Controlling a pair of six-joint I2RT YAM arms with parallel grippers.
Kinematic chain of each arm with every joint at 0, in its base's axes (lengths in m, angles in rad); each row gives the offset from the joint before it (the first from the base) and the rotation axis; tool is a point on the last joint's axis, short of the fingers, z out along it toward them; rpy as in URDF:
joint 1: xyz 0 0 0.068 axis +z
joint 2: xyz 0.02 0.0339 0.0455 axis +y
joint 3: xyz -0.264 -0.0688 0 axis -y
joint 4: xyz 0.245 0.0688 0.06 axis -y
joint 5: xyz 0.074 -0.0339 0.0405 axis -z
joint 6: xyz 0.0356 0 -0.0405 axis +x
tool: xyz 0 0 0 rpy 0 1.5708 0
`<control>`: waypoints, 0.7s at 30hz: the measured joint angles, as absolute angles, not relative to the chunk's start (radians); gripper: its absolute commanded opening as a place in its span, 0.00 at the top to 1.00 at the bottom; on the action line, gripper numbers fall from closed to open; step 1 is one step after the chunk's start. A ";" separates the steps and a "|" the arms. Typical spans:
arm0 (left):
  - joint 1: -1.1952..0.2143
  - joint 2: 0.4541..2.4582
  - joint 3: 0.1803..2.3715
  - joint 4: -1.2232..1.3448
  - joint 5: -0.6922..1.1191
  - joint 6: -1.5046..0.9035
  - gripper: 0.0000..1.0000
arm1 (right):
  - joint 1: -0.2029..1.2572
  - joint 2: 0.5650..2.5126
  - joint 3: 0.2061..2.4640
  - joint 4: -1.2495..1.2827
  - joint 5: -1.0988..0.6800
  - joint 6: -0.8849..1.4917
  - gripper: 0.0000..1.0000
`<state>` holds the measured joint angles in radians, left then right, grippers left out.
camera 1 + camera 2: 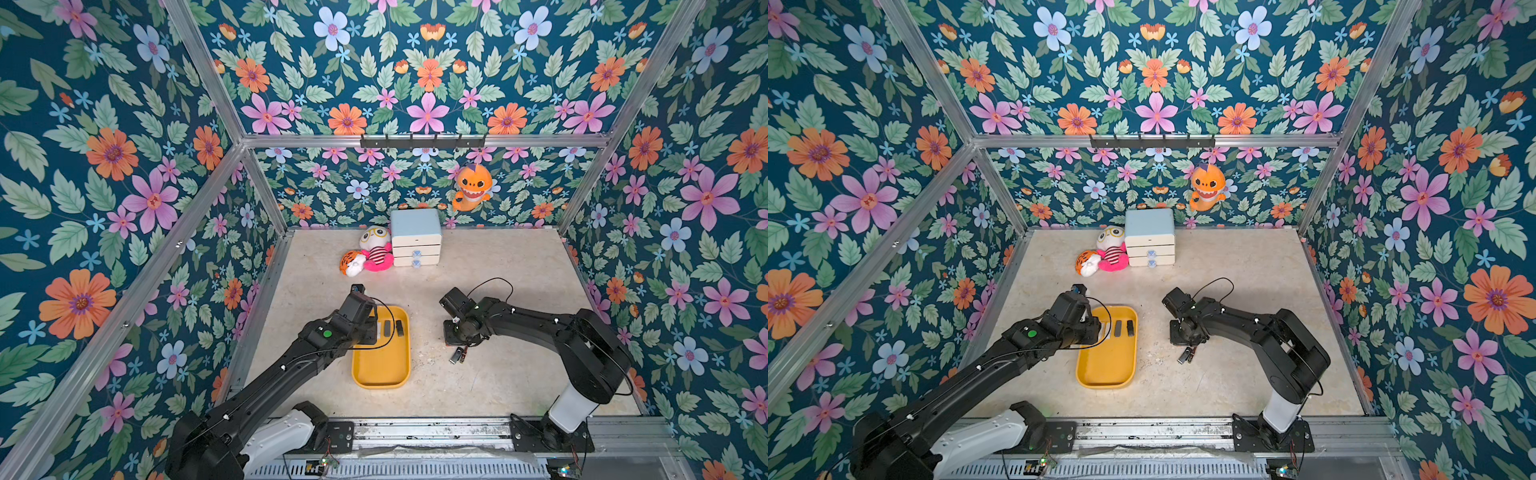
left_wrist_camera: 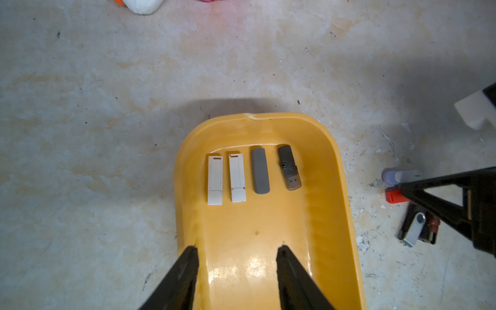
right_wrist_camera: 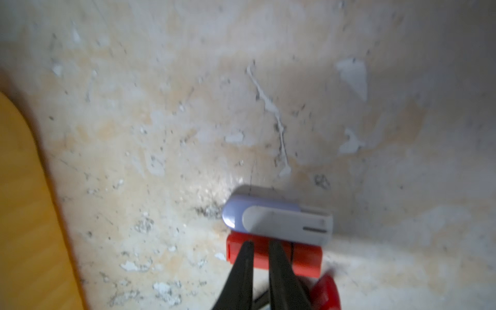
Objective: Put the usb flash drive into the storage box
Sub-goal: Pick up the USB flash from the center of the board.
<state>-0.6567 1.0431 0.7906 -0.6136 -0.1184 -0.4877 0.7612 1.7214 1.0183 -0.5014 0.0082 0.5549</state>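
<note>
The storage box (image 1: 382, 365) (image 1: 1106, 368) is a shallow yellow tray left of centre on the table. Two white usb flash drives (image 2: 214, 179) and two grey ones (image 2: 259, 170) lie in a row at its far end. My left gripper (image 2: 237, 247) hangs open over the tray (image 2: 255, 120), holding nothing. To the right, a red flash drive (image 3: 306, 260) (image 2: 393, 196), a lavender-white one (image 3: 279, 221) and a silver swivel one (image 2: 414, 228) lie on the table. My right gripper (image 3: 259, 243) (image 1: 460, 347) has its jaws almost together, tips on top of the red drive.
A white three-drawer cabinet (image 1: 415, 237) stands at the back with plush toys (image 1: 376, 249) beside it. An orange plush (image 1: 471, 187) hangs on the back wall. The tray's edge (image 3: 21, 214) lies just left of the loose drives. The tabletop is scuffed and flaking.
</note>
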 measured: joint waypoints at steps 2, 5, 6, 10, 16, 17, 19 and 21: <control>-0.657 1.045 0.791 -0.613 -0.119 -0.488 0.47 | 0.745 1.745 1.050 -0.510 0.004 0.556 0.82; -0.657 1.049 0.791 -0.613 -0.123 -0.488 0.47 | 0.723 1.774 1.081 -0.489 0.009 0.559 0.82; -0.657 1.050 0.791 -0.614 -0.125 -0.488 0.47 | 0.717 1.781 1.086 -0.488 0.009 0.559 0.81; -0.656 1.054 0.791 -0.613 -0.130 -0.488 0.47 | 0.714 1.796 1.114 -0.505 0.004 0.551 0.63; -0.656 1.056 0.791 -0.613 -0.131 -0.488 0.47 | 0.697 1.744 1.129 -0.518 0.000 0.476 0.41; -0.656 1.057 0.791 -0.614 -0.131 -0.488 0.47 | 0.695 1.733 1.130 -0.526 0.000 0.460 0.40; -0.656 1.060 0.791 -0.614 -0.132 -0.488 0.47 | 0.696 1.721 1.137 -0.547 -0.010 0.427 0.40; -0.656 1.062 0.791 -0.614 -0.132 -0.488 0.47 | 0.698 1.708 1.142 -0.574 -0.026 0.398 0.40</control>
